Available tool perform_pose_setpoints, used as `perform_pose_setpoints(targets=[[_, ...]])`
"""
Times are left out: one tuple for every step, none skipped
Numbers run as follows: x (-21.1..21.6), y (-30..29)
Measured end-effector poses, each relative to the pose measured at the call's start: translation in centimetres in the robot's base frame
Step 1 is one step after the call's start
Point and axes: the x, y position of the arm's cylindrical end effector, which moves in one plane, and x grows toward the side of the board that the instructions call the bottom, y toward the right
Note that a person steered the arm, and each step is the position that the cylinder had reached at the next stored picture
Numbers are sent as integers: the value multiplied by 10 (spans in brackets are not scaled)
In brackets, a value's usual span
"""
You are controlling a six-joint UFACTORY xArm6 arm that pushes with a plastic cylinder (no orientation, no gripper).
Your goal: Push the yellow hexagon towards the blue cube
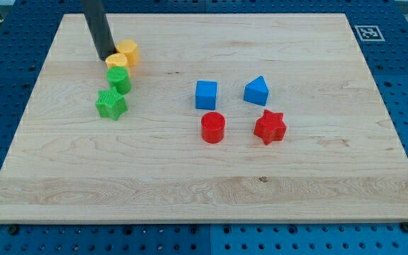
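Note:
The yellow hexagon [128, 52] lies near the board's top left. A second yellow block [116, 61] touches it on its lower left. My tip [105, 57] rests just left of these two yellow blocks, touching or nearly touching the second one. The blue cube [206, 94] sits near the board's middle, well to the right of and below the hexagon.
A green cylinder [119, 79] and a green star [110, 103] sit just below the yellow blocks. A blue wedge-like block [256, 91], a red cylinder [212, 127] and a red star [269, 127] lie around the blue cube. The wooden board [204, 191] lies on a blue pegboard.

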Motion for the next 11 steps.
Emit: perform_pose_setpoints(targets=[[-10,24],[-14,51],[-15,76],[-26,100],[-35,120],[-35,130],[-32,136],[-22,136],[-7,136],[1,128],[10,101]])
